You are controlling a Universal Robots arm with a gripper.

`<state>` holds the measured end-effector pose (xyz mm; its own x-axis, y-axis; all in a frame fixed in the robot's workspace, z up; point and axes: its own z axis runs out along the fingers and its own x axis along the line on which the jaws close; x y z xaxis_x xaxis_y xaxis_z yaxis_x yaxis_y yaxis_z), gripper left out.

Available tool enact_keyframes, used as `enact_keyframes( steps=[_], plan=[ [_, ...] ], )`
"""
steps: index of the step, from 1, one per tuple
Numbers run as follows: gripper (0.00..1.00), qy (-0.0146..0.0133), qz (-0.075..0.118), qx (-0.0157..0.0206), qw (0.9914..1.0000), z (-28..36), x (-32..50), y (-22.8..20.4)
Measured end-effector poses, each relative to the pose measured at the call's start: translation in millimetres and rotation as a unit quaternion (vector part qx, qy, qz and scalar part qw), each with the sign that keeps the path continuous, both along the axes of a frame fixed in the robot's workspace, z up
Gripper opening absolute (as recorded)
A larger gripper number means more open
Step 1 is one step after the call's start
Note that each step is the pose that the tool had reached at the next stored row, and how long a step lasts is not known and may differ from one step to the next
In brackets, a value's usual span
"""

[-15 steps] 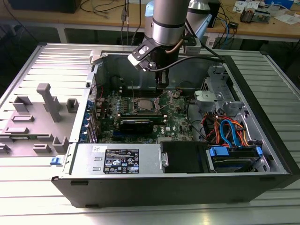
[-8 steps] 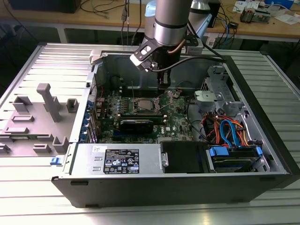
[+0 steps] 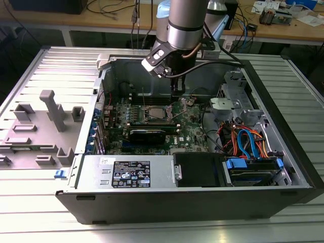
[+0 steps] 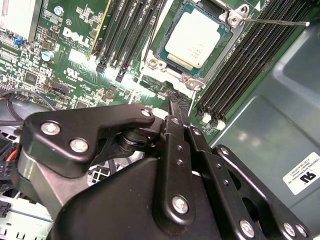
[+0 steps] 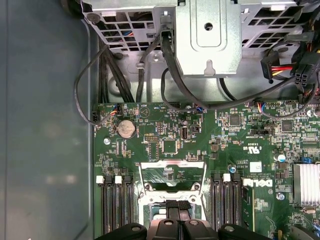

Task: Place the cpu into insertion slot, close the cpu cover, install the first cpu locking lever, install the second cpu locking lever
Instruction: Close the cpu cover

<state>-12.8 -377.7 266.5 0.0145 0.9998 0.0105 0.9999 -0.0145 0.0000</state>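
The cpu point(image 4: 191, 43), a small square chip with a silver top, lies flat in the insertion slot point(image 4: 161, 50) on the green motherboard point(image 4: 75, 60). In the exterior view the cpu point(image 3: 154, 113) sits mid-board. The cpu cover point(image 5: 172, 164), a silvery frame with a big window, stands swung open off the slot, with the board showing through it. A thin locking lever point(image 4: 275, 22) juts out beside the slot. My gripper point(image 4: 177, 106) hovers at the slot's edge, just above the board, fingers shut with nothing between them. Its tips point(image 5: 177, 205) sit between cover and slot. In the exterior view the gripper point(image 3: 174, 90) hangs behind the cpu.
Black memory slots point(image 4: 127, 30) flank the slot on both sides. A metal drive cage point(image 5: 207, 35) and black cables point(image 5: 170, 85) lie past the board. The case wall point(image 3: 167, 66) rises behind my arm. A power supply point(image 3: 126, 172) and coloured cables point(image 3: 245, 142) fill the case front.
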Motion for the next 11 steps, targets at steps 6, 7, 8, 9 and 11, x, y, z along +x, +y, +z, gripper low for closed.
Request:
enact_keyframes(
  steps=[6,7,8,9,11],
  plan=[
    [0.11,0.0,0.0,0.0,1.0,-0.1,4.2,0.0],
    [0.11,0.0,0.0,0.0,1.0,-0.1,4.8,0.0],
    [0.11,0.0,0.0,0.0,1.0,-0.2,5.9,0.0],
    [0.11,0.0,0.0,0.0,1.0,-0.2,7.0,0.0],
    [0.11,0.0,0.0,-0.0001,1.0,-0.2,9.2,0.0]
  ],
)
